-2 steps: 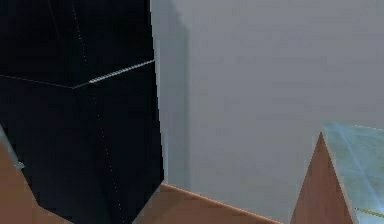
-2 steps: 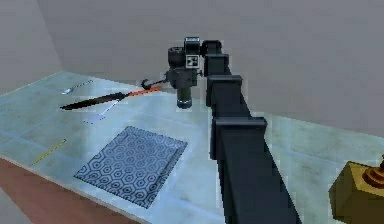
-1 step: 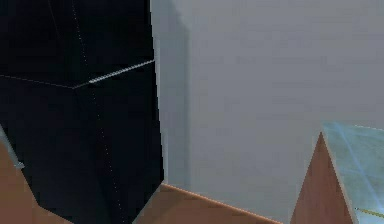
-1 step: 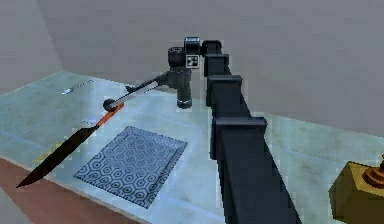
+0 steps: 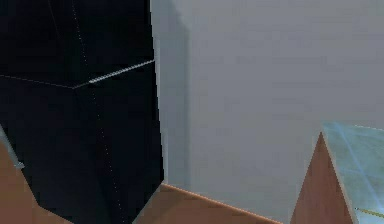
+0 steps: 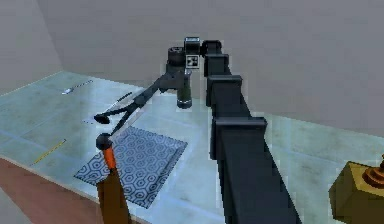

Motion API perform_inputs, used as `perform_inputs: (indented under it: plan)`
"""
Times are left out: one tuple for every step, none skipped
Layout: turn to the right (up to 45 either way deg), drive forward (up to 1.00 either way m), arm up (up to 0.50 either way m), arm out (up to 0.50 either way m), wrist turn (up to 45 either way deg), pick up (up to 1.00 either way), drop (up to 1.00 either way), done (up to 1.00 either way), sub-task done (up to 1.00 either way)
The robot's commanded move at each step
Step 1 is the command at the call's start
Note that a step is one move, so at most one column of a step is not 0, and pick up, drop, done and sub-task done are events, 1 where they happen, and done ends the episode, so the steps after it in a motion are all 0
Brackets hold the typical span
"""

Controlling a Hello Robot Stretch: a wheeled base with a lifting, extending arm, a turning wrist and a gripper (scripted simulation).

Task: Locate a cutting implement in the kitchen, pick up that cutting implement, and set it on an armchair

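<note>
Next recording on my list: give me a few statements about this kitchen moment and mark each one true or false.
1. A tall black refrigerator stands at the forward view's left. True.
2. The dark square-bar arm reaches out over bare wooden floor. False: it reaches over a pale glossy countertop.
3. A blue-grey patterned square lies on that countertop, left of the arm in the arm side view. True.
4. The end effector plainly carries a knife clear of every surface. False: the countertop lies behind it, so whether it holds anything cannot be told.
5. The room's far side is bright red. False: a plain grey wall stands there.
</note>
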Motion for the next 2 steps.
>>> perform_inputs:
  plan:
    - [0.0,0.00,0.00,0.00,-15.0,0.00,0.00,0.00,0.00]
    - [0.0,0.00,0.00,-0.36,0.0,0.00,0.00,0.00,0.00]
